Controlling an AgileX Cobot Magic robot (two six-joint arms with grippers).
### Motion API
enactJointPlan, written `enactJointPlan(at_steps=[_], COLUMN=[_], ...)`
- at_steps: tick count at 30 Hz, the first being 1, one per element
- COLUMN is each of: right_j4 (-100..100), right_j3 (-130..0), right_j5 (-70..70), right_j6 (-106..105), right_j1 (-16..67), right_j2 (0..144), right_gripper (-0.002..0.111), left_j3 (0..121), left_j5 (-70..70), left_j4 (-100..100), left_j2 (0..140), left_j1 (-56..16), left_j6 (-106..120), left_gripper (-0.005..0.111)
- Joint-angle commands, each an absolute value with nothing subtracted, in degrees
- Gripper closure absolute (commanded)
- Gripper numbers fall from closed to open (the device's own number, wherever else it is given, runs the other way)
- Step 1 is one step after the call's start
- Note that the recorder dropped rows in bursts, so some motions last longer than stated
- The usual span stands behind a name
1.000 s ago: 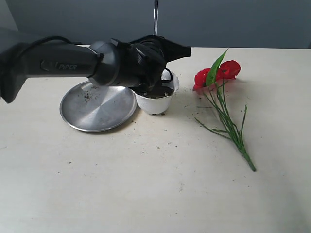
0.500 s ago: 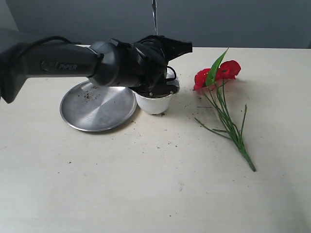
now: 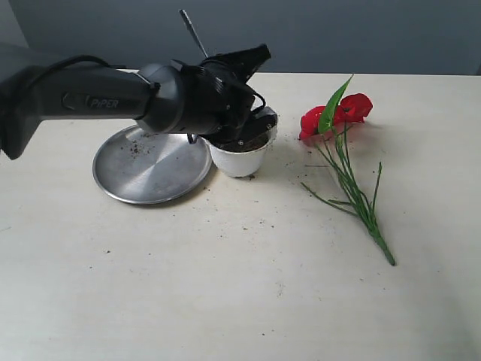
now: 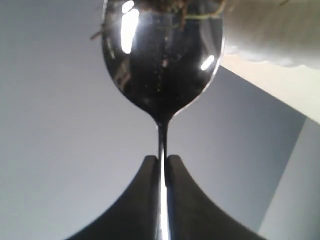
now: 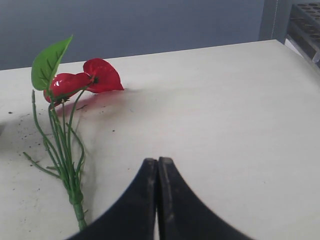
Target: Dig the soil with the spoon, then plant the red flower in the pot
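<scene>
My left gripper (image 4: 161, 159) is shut on the thin handle of the steel spoon (image 4: 162, 60). Its bowl points at the soil (image 4: 170, 5) in the white pot (image 4: 280, 30). In the exterior view the left arm (image 3: 188, 98) hangs over the pot (image 3: 240, 159) and hides the spoon's bowl. The handle end (image 3: 192, 30) sticks up, leaning left. Dark soil (image 3: 257, 140) shows inside the rim. The red flower (image 3: 340, 113) lies on the table right of the pot, stems towards the front. My right gripper (image 5: 158, 161) is shut on nothing, near the flower (image 5: 82, 80).
A round steel plate (image 3: 150, 167) with a few soil crumbs lies left of the pot, touching it or nearly so. Soil specks dot the pale table (image 3: 248, 286). A dark rack (image 5: 305, 20) stands past the table's edge in the right wrist view.
The left wrist has rolled over the pot. The spoon handle, upright before, now leans to the left. The flower and the plate have not moved.
</scene>
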State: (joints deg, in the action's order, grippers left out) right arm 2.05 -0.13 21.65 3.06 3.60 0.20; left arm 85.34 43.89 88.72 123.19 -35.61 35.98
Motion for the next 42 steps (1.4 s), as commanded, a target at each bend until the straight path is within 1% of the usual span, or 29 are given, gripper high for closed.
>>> enactJointPlan(at_steps=[1, 6, 13, 26, 42], right_j4=[2.01, 2.01, 2.01, 2.01, 2.01], right_j3=[0.0, 0.0, 0.0, 0.0, 0.0], right_j5=[20.96, 20.96, 20.84, 20.84, 20.96], right_j6=[2.91, 2.91, 2.91, 2.91, 2.91], right_j1=[3.37, 3.37, 3.37, 3.37, 3.37], right_j2=[0.0, 0.0, 0.0, 0.0, 0.0], right_gripper=[0.108, 0.108, 0.108, 0.108, 0.108], left_j3=[84.99, 84.99, 84.99, 84.99, 84.99], left_j5=[46.92, 47.08, 46.48, 45.62, 49.74], left_j4=[84.69, 80.73, 80.06, 70.58, 65.38], left_j2=[122.48, 122.48, 122.48, 122.48, 122.59], left_j1=[-35.81, -36.16, -37.39, -37.14, -37.14], left_j6=[27.34, 20.78, 10.25, -4.54, -4.31], left_gripper=[0.106, 0.106, 0.106, 0.106, 0.106])
